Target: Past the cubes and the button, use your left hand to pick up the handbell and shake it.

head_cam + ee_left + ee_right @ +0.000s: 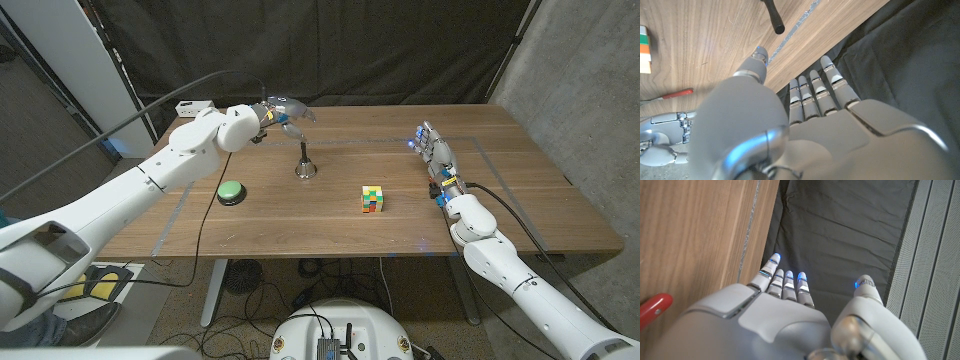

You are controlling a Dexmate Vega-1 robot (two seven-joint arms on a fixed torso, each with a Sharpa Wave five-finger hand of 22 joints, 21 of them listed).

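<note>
The handbell (305,165) stands upright on the desk (520,200), near its middle toward the far edge. The button (231,191) lies to its left and nearer the robot; the cube (372,198) lies to its right, also nearer. The left hand (283,113) hangs above the desk just behind the handbell. The right hand (433,150) is well right of the cube.

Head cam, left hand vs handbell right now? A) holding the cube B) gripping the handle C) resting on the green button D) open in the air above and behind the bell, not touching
D: the left hand hovers open beyond the handbell, whose handle stands free below the fingers.
</note>
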